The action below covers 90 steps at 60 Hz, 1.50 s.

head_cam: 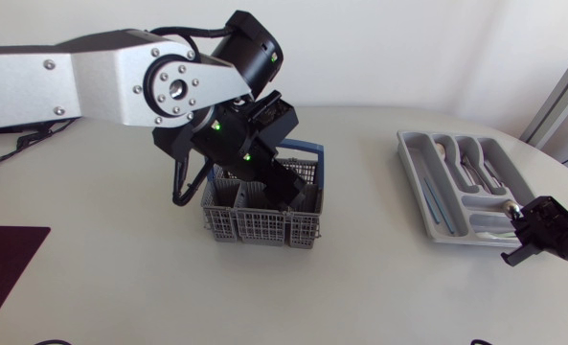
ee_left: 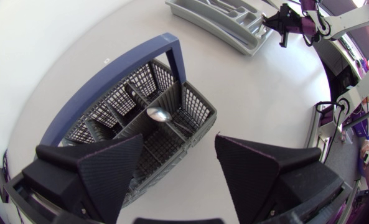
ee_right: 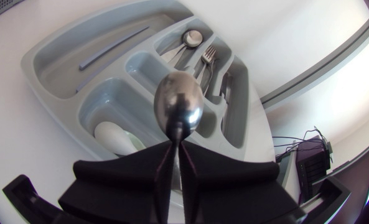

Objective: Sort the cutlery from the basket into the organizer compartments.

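The grey cutlery basket (head_cam: 261, 222) with a blue handle (head_cam: 307, 151) stands mid-table. My left gripper (ee_left: 179, 142) hangs open just above it, nothing between its fingers. One metal spoon (ee_left: 159, 114) lies in a basket cell ahead of that gripper. At the right, the grey organizer (head_cam: 427, 196) holds a spoon (ee_right: 190, 38), a fork (ee_right: 208, 57), a long bluish stick (ee_right: 112, 48) and a white piece (ee_right: 114, 138), each in its own compartment. My right gripper (ee_right: 177, 149) is shut on the handle of a metal spoon (ee_right: 179, 104), held above the organizer's near end.
A dark mat (head_cam: 1, 268) lies at the table's front left corner. The left arm's large silver link (head_cam: 92, 81) spans the back left of the table. Bare white tabletop (head_cam: 379, 278) lies between the basket and the organizer.
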{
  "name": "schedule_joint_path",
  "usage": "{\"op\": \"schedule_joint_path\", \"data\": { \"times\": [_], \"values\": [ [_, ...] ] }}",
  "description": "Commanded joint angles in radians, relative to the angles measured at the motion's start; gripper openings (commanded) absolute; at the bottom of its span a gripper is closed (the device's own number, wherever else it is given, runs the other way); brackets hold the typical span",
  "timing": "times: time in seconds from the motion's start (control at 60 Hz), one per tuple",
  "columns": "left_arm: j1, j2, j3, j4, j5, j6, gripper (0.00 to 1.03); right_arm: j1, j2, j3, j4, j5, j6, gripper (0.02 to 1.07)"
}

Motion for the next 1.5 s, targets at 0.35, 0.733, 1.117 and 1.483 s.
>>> {"op": "schedule_joint_path", "data": {
  "times": [0.35,0.733,1.117,1.483],
  "values": [
    [-0.006,-0.023,-0.041,0.003,-0.024,0.007,0.79,-0.02,-0.083,-0.02,-0.082,-0.007,-0.035,0.34],
    [-0.007,-0.003,-0.047,0.014,-0.031,-0.016,0.78,0.005,-0.398,0.006,-0.395,-0.056,0.075,0.79],
    [0.022,0.04,-0.128,0.152,-0.031,-0.131,0.73,0.156,-0.571,-0.046,-0.496,-0.024,0.213,0.81],
    [0.071,0.074,-0.156,0.255,-0.031,-0.249,0.66,0.259,-0.622,-0.066,-0.509,0.03,0.287,0.81]
  ]
}}
